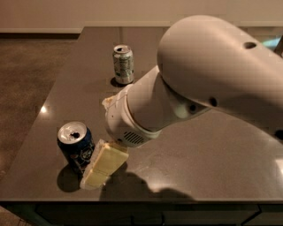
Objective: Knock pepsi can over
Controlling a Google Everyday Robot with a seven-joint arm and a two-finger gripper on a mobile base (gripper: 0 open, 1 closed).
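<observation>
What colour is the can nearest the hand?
Pepsi can: dark blue, silver top, in camera view; hand beside it.

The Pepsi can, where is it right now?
In the camera view, the Pepsi can stands upright front-left on the table, the gripper close beside it and the silver-green can farther back.

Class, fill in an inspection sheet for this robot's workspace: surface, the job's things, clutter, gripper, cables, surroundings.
Surface: dark grey table, glossy, with light glare on it.
Job's things: pepsi can upright near the front left corner, top opened.
Clutter: silver-green can upright farther back, well apart from the pepsi can.
Gripper: gripper open and low, on the picture's right side of the pepsi can; one cream finger lies close against the can, contact not certain.
Cables: nothing seen.
Surroundings: brown floor left of the table, pale wall behind.
</observation>
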